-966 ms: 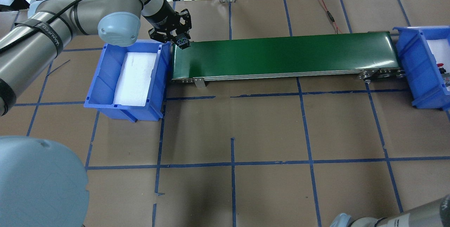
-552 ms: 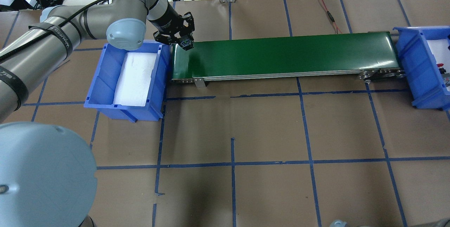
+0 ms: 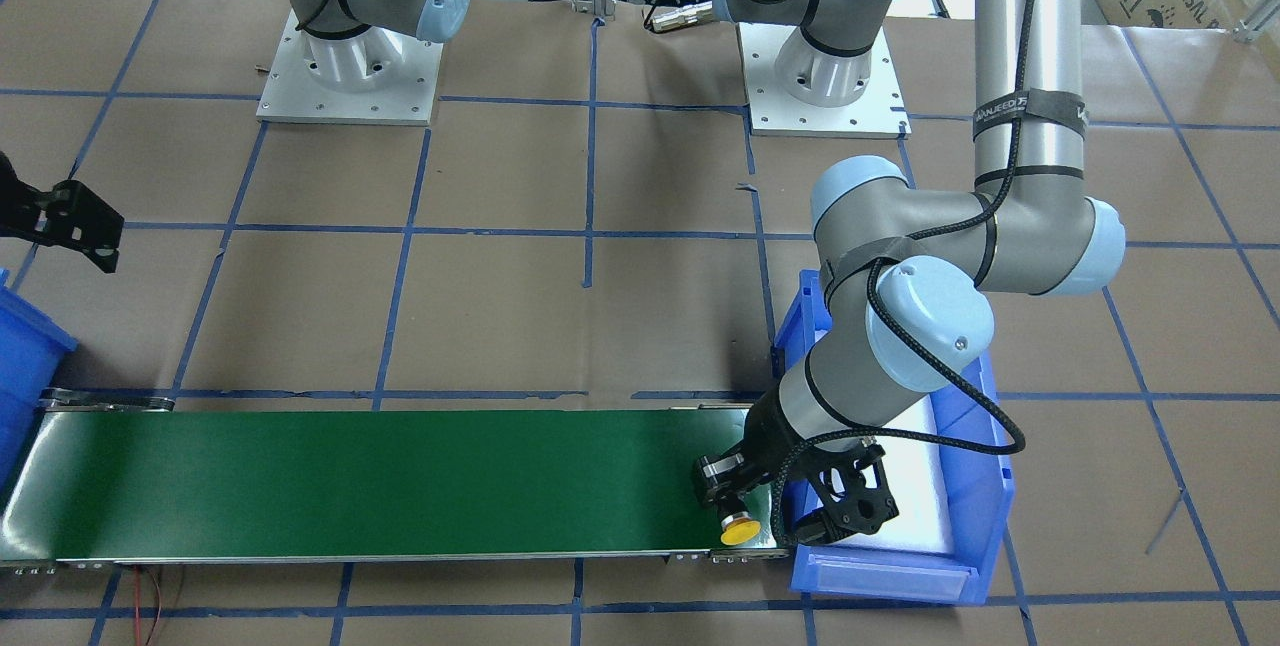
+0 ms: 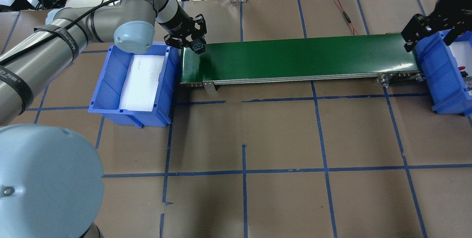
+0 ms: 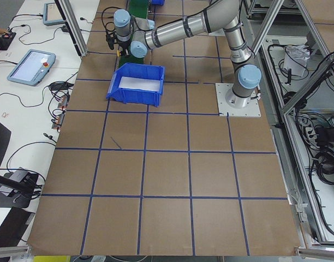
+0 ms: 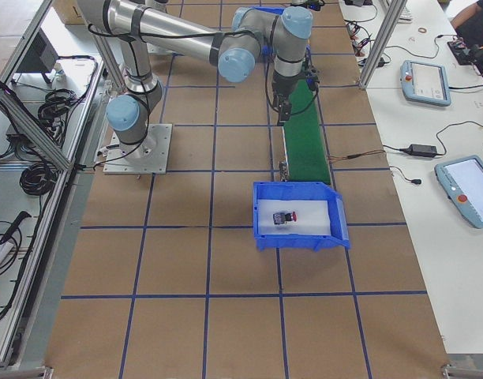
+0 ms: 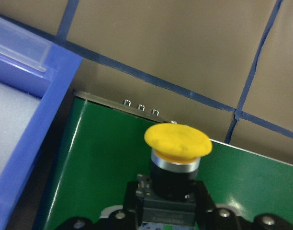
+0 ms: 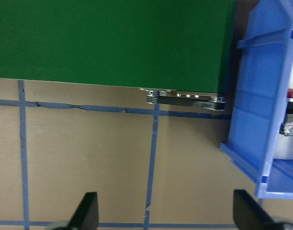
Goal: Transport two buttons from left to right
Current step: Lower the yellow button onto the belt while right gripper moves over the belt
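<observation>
- Yellow button [image 7: 177, 141] sits clamped by its black body in the left tool [image 4: 196, 46]; the cap points out beyond the fingertips, away from the robot's base
- that tool hangs over the left end of the green belt [image 4: 302, 57], close to its far edge; whether the button touches the belt I cannot tell from where I stand
- just beside that end of the belt is the left bin [image 4: 110, 79], blue, with a white foam pad [image 4: 142, 81] lying bare in its bottom
- the red button [image 6: 286, 217] lies on its side on white foam inside the right bin [image 6: 301, 241], a blue one butted against the other end of the belt
- the right tool [image 4: 428, 42] hovers above the spot where the belt meets the right bin; its two fingers are spread wide with nothing between them
- belt and bins rest on the surface [image 4: 280, 138], covered in brown paper and gridded with blue tape
</observation>
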### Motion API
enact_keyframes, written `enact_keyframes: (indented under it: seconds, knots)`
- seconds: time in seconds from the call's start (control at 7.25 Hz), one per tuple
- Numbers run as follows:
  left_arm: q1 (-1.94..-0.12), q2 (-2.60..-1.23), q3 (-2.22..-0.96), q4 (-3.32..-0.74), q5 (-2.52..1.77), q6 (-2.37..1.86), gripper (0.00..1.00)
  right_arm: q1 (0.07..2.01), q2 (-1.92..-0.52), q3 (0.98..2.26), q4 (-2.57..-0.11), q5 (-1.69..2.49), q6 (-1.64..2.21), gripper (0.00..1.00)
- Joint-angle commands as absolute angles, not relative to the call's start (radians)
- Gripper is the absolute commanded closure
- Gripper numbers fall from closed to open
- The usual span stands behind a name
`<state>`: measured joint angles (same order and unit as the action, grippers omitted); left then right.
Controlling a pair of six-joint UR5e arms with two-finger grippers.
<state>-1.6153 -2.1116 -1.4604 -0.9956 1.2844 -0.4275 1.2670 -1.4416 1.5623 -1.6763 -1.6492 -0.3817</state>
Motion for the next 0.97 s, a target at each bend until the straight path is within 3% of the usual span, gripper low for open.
enact_keyframes:
  seconds: [0.0, 0.83]
  knots:
    - [-1.615, -2.109, -1.46, -0.996, 1.284, -0.428, 0.75, 1.342, -1.44, 1.609, -1.689, -1.641, -0.311, 0.0]
    - [-1.615, -2.109, -1.473, -0.986, 1.282, -0.426, 0.75, 1.347, -1.471, 1.629, -1.687, -1.638, -0.279, 0.0]
